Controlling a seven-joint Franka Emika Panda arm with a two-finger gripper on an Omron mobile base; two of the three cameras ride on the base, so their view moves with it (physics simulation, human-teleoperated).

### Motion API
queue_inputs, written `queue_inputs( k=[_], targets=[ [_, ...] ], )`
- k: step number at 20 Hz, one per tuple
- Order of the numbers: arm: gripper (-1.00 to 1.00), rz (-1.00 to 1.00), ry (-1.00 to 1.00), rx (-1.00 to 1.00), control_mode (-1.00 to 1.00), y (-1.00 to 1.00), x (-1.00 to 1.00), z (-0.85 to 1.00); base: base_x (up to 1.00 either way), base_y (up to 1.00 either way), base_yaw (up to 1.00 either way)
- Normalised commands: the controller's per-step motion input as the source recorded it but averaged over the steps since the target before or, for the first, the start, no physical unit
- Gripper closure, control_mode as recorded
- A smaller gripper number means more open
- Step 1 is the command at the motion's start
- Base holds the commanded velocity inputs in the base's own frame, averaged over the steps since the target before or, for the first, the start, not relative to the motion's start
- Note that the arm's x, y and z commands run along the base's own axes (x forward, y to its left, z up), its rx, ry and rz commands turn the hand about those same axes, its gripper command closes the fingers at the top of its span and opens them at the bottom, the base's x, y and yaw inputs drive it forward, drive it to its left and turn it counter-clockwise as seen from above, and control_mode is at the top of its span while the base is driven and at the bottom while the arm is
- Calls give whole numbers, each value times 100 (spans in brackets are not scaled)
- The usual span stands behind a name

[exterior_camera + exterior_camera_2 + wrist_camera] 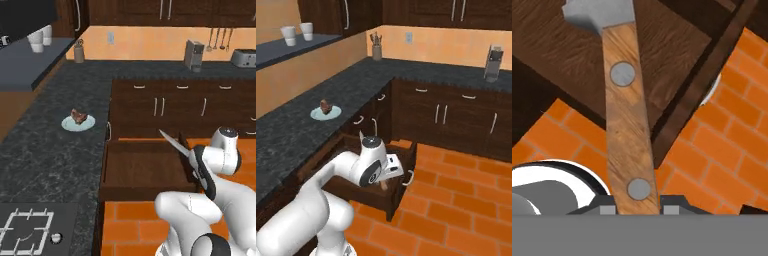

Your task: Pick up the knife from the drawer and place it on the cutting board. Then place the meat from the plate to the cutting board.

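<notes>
Fingers (632, 206) clamped on knife (624, 110) above open wooden drawer (145, 170), orange brick floor (466, 200) beneath.

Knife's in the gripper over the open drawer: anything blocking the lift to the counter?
Nothing visible. The gripper is shut on the wooden-handled, silvery-bladed knife, held above the open dark-wood drawer. The black speckled counter alongside bears the pale plate of meat; no cutting board is in view.

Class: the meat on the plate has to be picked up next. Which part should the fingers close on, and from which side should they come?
Grip the meat across its lumpy middle, coming straight down from above. It sits small and proud on a flat, shallow plate on the counter, so a side approach would likely hit the plate's rim.
</notes>
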Motion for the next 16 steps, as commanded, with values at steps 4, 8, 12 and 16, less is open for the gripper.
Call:
queue_inputs(
  k=[4,8,12,16],
  targets=[
    [100,0,0,0,100,0,0,0,-16,-1,98],
    [100,0,0,0,100,0,0,0,-3,0,100],
    [100,0,0,0,100,0,0,0,-3,0,100],
    [100,0,0,0,100,0,0,0,-2,0,100]
  ],
)
